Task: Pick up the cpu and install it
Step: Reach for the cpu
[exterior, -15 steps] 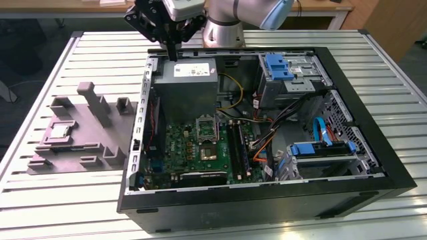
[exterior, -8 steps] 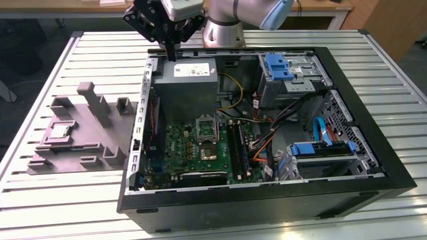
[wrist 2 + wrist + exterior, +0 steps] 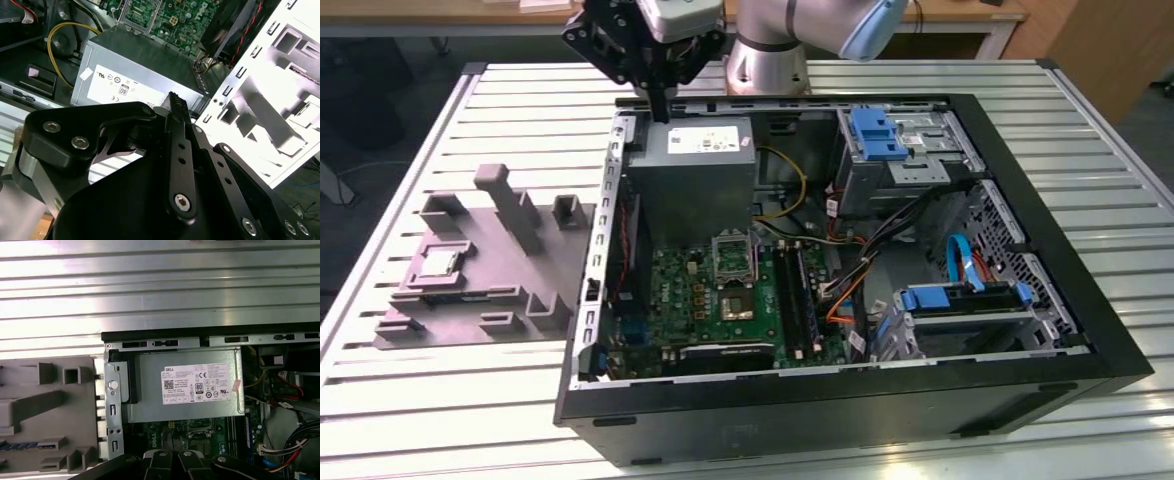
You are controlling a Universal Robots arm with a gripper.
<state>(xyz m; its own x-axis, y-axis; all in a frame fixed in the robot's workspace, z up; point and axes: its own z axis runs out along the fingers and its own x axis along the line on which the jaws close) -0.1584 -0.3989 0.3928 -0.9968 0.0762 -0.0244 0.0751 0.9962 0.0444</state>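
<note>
exterior view: cpu (image 3: 440, 263) sits in grey tray (image 3: 487, 255); pincer (image 3: 662, 112) together above power supply (image 3: 700, 175).

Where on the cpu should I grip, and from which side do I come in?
Probably by two opposite edges, straight down from above: the cpu lies flat in a seat of the grey tray, and upright blocks nearby would hinder a sideways approach.

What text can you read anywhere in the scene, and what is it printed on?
White label on the power supply: rows of print and symbols, including "DELL", "80" and "CE".
Motherboard: "DELL".
</note>
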